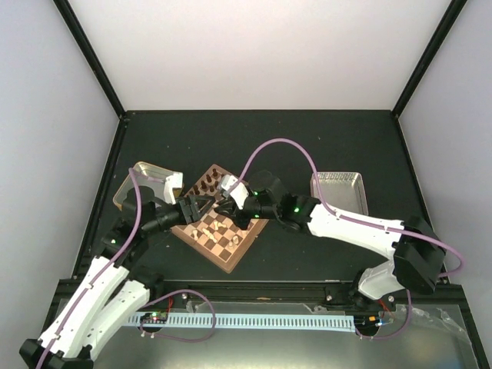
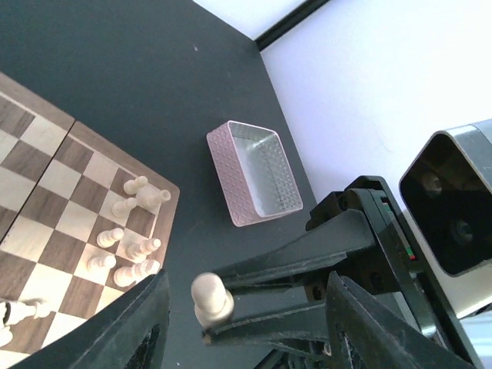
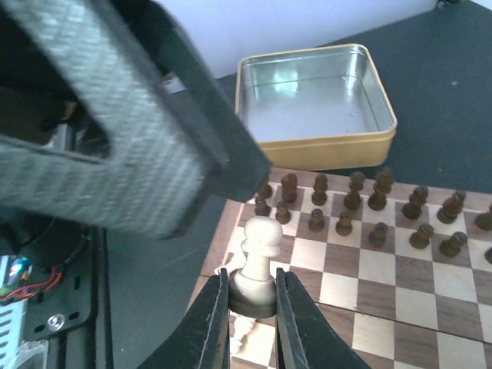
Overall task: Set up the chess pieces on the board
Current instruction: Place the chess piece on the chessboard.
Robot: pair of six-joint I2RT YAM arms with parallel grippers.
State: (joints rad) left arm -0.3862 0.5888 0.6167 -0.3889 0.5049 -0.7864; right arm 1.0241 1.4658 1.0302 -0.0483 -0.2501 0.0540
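Right wrist: hand [image 3: 252,309] pinches round-headed cream pawn [image 3: 259,265].

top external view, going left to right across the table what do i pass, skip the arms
gold-tan metal tray → chessboard → pinkish tray

No legible writing in any view.
The board [image 3: 377,265], the pawn [image 3: 261,238] held in the right gripper [image 3: 251,280], the gold tin [image 3: 323,146] beyond it and the pink tray [image 2: 227,177] beyond the left gripper [image 2: 250,280] bear no lettering. The circuit board [image 3: 19,277] left of the right gripper is too blurred to read.
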